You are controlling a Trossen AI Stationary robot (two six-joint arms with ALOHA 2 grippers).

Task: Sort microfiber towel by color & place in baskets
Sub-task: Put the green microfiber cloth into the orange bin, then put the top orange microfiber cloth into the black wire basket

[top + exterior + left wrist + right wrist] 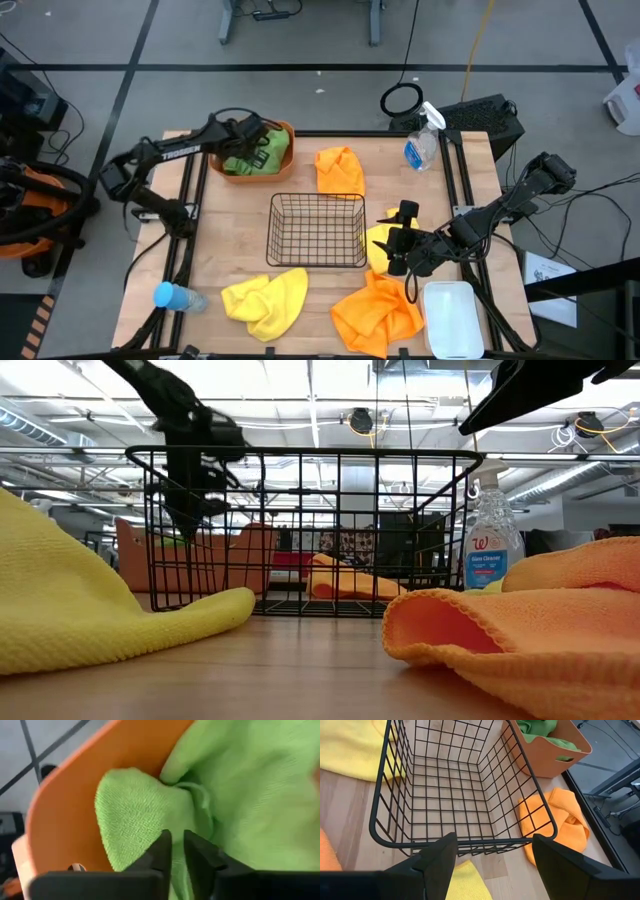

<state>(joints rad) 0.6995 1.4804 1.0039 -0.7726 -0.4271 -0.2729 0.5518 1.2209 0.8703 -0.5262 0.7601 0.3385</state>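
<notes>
High view shows green towels [252,157] in the orange tub [284,133] at 11 o'clock, left gripper [178,851] nearly closed over them; right gripper [492,851] spread empty; four towels remain.

left hand [258,143] reaching forward, fingers nearly closed, right hand [394,243] hovering, fingers spread wide

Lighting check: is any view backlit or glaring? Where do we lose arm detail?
Low view: bright ceiling lights sit behind the scene, so both arms and the black wire basket read as silhouettes. High view: even light, soft shadows, no glare on the table. Left wrist view: the left gripper is at the orange tub, and the green towel is evenly lit. Right wrist view: even light; the right gripper fingers are dark and open.
</notes>
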